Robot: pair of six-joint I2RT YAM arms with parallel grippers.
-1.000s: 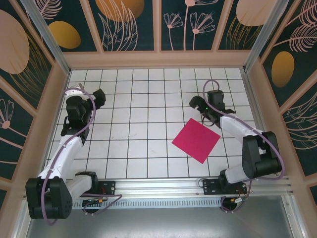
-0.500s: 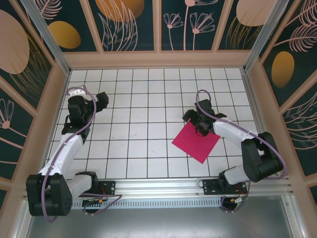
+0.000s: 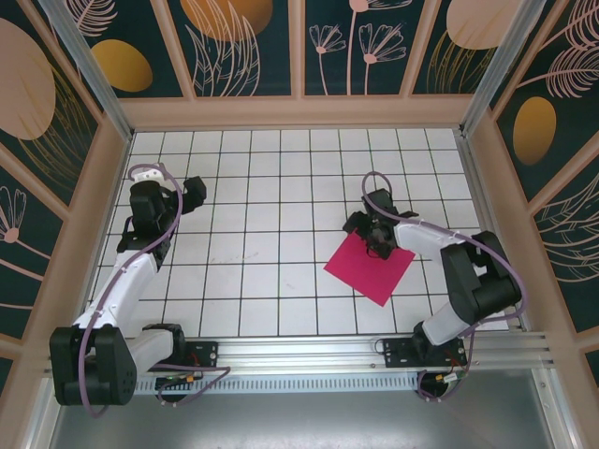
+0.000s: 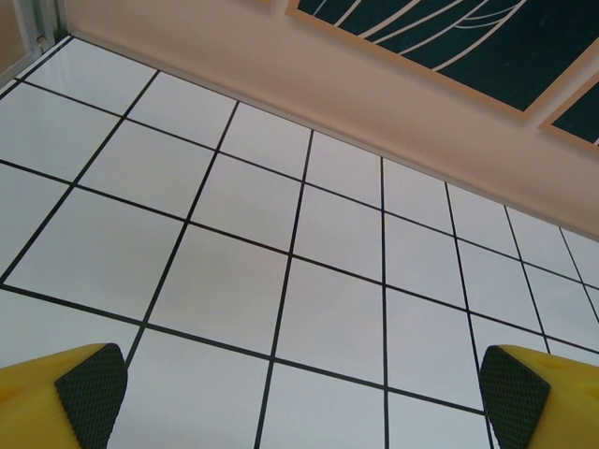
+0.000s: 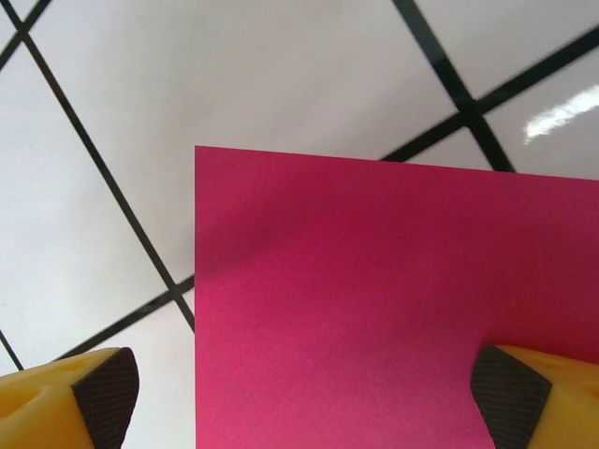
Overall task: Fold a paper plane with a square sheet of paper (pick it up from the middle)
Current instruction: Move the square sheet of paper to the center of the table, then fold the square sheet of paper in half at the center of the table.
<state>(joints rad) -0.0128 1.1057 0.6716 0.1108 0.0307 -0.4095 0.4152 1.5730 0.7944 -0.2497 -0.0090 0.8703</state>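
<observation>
Top external view: the square sheet of paper [image 3: 374,271] is lying flat on the counter [image 3: 262,281]. The right tool [image 3: 376,234] is standing spread wide at the sheet's far corner. The left tool [image 3: 194,190], likewise released, is sitting well left of the sheet.

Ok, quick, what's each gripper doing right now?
Left gripper: open, holding nothing.
Right gripper: open over a corner of the square sheet of paper, holding nothing.

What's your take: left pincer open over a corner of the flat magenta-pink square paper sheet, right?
Wrong arm: the right pincer is open over a corner of the flat magenta-pink square paper sheet, as the right wrist view shows.
</observation>
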